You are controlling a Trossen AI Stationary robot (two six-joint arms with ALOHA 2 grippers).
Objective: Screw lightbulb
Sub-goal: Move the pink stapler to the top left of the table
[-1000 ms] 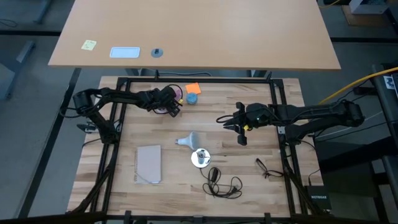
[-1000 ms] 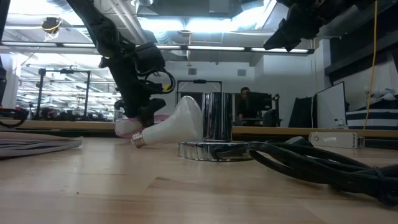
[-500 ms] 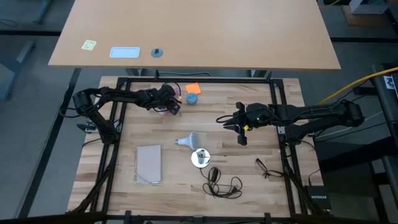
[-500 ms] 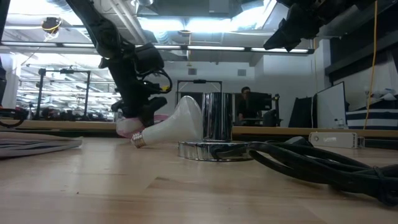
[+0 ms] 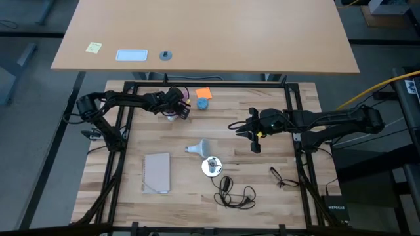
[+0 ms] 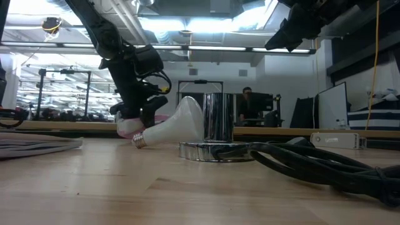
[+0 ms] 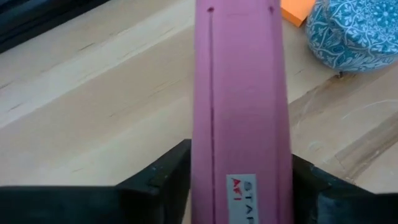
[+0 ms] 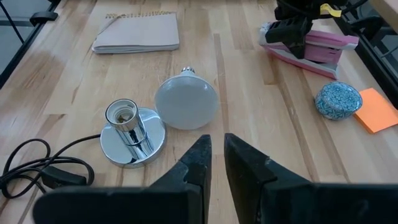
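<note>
The frosted white lightbulb (image 5: 197, 148) lies on its side in the middle of the table, its globe next to the shiny silver lamp base (image 5: 211, 166) and its screw end (image 6: 139, 141) pointing away from it. My left gripper (image 5: 177, 110) is at the far left, down at a pink stapler (image 7: 239, 93), well away from the bulb. My right gripper (image 5: 237, 129) hangs above the table right of centre with its fingers nearly together and nothing between them; its wrist view looks down on the bulb (image 8: 185, 102) and the base (image 8: 132, 134). My left gripper has the pink stapler between its two fingers, one on each long side (image 7: 199, 168). The fingers slant down and lie along the stapler. The stapler (image 8: 323, 50) rests flat on the table under the gripper.
A blue patterned round object (image 5: 203, 103) and an orange note (image 5: 203, 93) lie just right of the stapler. A notebook (image 5: 157, 173) lies at the near left. The base's black cord (image 5: 233, 193) coils toward the near edge. A small dark object (image 5: 279, 176) lies at the near right.
My left gripper has rolled a little about the line it points along while staying at the pink stapler. The lightbulb and the lamp base have not moved.
</note>
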